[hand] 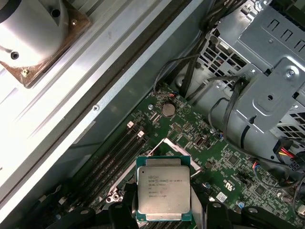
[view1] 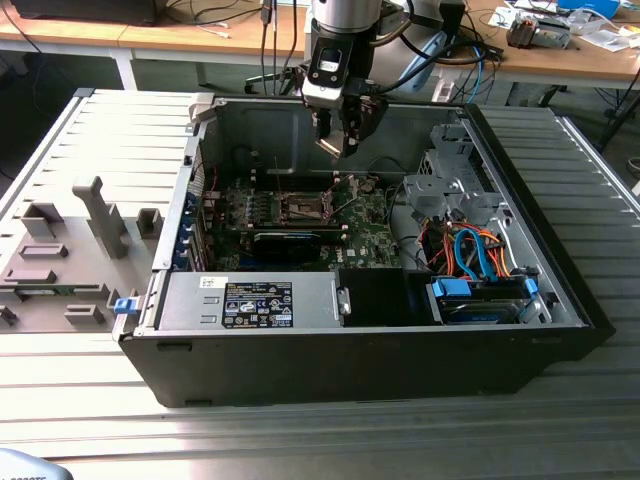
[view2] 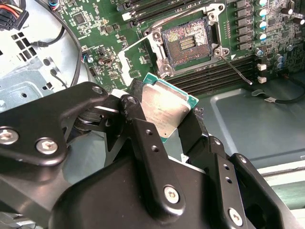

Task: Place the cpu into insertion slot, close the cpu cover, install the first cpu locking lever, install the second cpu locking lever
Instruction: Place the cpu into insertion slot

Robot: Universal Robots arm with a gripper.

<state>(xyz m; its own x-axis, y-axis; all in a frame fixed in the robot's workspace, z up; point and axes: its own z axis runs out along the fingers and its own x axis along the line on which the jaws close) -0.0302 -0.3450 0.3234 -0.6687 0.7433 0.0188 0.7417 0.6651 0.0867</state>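
Colours and patterns noted in an open computer case on a ribbed table.
Cpu (hand: 163,193) was silvery-grey on top with small dark print, its edge teal-green. Gripper (view2: 167,123) was matt black with silver screw heads. Slot (view2: 186,42) showed a dark centre with a fine grid of coppery contacts and a shiny silver rim. Board (view1: 365,238) was green, speckled with black and silver parts. Case (view1: 350,375) was black outside, pale grey inside. Cables (view1: 478,255) were orange and blue, a few red and black. Label (view1: 257,303) was black with white print, on a silver box (view1: 190,298). Clip (view1: 123,305) was blue. Fixture (view1: 60,262) was plain grey. Table (view1: 300,440) was grey with parallel ridges. Desk (view1: 200,38) was light wood.
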